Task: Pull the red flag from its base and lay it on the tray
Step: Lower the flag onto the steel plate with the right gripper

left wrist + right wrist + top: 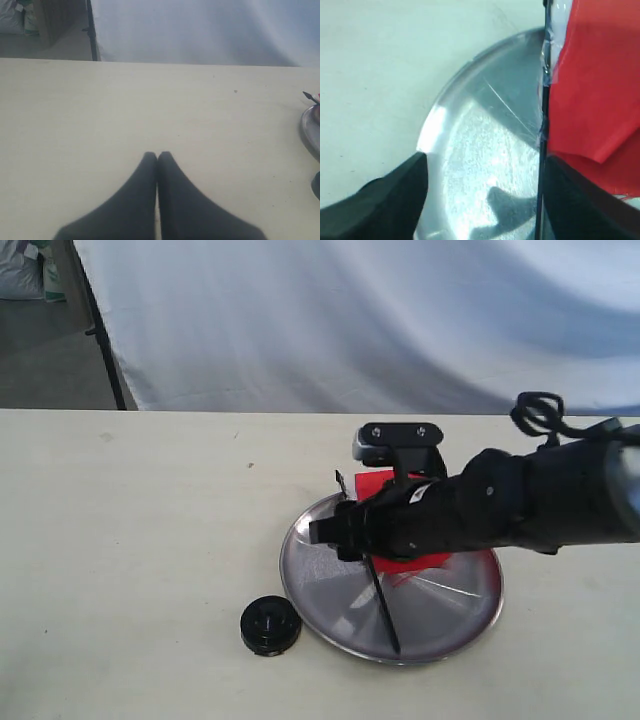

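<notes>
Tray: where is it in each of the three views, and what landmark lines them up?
Exterior view: the tray sits low, right of centre, on the table.
Left wrist view: only a sliver of its rim shows at the frame's edge.
Right wrist view: it fills the middle of the frame.
Shared landmark: the red flag over the tray; red cloth in the right wrist view, just the stick tip in the left wrist view.

No writing, label, brand or number can be read in any view. The base [270, 624] is too small to tell whether its top bears lettering.
</notes>
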Available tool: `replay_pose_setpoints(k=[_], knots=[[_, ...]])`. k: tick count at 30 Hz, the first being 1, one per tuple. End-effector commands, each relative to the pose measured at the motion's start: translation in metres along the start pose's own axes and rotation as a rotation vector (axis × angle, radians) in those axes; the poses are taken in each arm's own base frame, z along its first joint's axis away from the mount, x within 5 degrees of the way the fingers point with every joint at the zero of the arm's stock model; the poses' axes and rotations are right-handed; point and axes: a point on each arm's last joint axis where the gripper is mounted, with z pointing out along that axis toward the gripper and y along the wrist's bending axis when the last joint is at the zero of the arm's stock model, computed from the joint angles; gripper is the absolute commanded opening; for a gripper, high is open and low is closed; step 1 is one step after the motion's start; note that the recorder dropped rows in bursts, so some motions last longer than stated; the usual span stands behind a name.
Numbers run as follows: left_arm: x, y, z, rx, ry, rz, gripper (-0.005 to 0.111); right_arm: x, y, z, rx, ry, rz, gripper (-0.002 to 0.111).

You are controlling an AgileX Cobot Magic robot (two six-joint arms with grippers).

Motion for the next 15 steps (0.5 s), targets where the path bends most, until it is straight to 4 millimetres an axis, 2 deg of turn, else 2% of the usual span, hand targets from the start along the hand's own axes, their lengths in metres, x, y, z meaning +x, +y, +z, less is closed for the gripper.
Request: replay_pose_setpoints(k=[1, 6, 10, 15], knots=[[0.001, 0.0, 0.0, -0.002, -0.002, -0.003, 0.0, -0.015, 0.007, -0.032, -0.046, -0.032, -0.055, 0.049], [0.001, 0.0, 0.0, -0.002, -0.002, -0.003, 0.0, -0.016, 0.015, -0.064, -0.105, -0.01, -0.119, 0.001], [0.001, 0.0, 0.0, -0.002, -0.002, -0.003, 0.0, -0.008, 0.013, -0.086, -0.109, -0.038, -0.138, 0.0], [0.001, 0.0, 0.0, -0.002, -0.002, -0.003, 0.0, 0.013, 0.001, -0.107, -0.07, -0.139, -0.132, 0.0]])
